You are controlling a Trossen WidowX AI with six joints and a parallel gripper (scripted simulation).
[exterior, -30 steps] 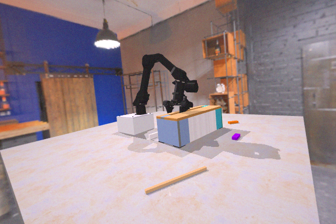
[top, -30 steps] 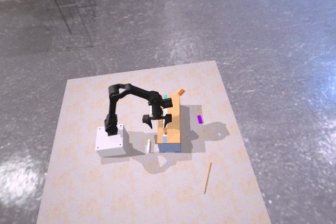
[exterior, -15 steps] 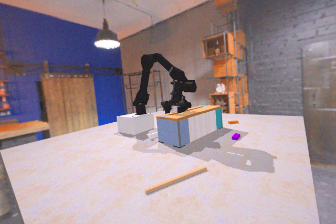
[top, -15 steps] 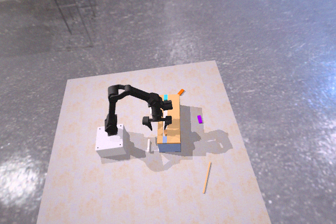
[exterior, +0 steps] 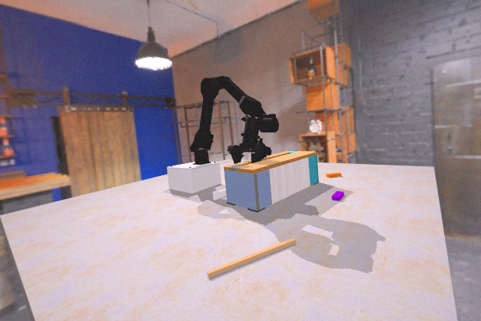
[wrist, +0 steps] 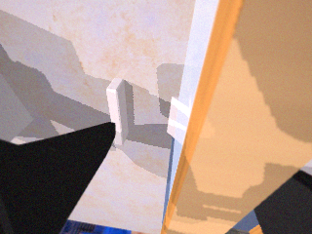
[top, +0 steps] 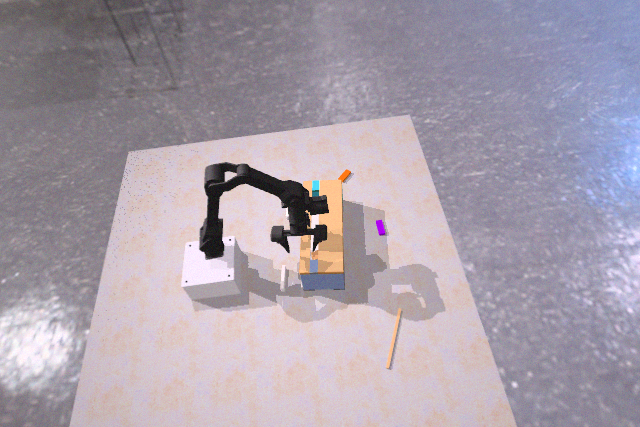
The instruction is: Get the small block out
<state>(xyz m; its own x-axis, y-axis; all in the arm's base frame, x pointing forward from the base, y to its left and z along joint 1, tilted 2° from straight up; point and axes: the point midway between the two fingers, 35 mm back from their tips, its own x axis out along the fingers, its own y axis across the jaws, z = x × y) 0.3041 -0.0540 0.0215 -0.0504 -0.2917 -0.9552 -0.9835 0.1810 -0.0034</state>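
The box (top: 328, 228) has an orange top, a blue near end and a cyan far end; it also shows in the exterior view (exterior: 271, 181) and the wrist view (wrist: 244, 122). My gripper (top: 299, 240) is open and empty. It hangs just above the box's left top edge near the blue end, one finger over the table and one over the lid (wrist: 166, 195). A small white block (wrist: 177, 117) shows against the box's clear left face. A second small white piece (top: 283, 277) stands upright on the table beside the box (wrist: 118, 111).
A thin wooden stick (top: 393, 338) lies on the table in front of the box. A purple block (top: 380, 227) lies to the right of the box and an orange one (top: 344, 174) by its far end. The arm's white base (top: 209, 269) stands to the left of the box.
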